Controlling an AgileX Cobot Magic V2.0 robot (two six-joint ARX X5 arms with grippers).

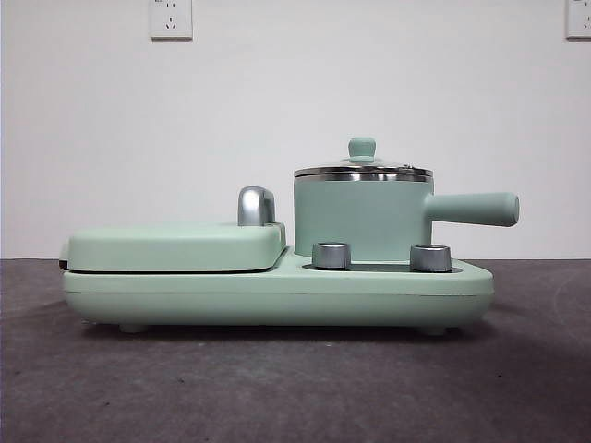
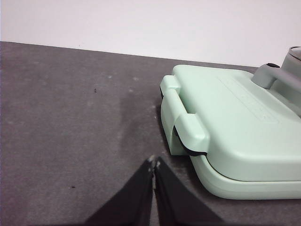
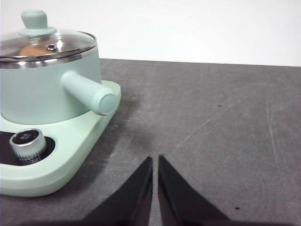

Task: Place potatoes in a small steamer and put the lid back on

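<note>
Glass lid (image 1: 362, 170) covers one steamer (image 1: 363, 218) holding one potato (image 3: 34, 49).

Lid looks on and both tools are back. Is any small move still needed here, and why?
Probably none beyond holding both arms parked. The lid sits level on the small steamer, with the potato visible through the glass. The left tool and right tool are shut, apart from the appliance.

White wall (image 1: 369, 74), dark, perhaps felt, tabletop (image 1: 277, 388)
</note>
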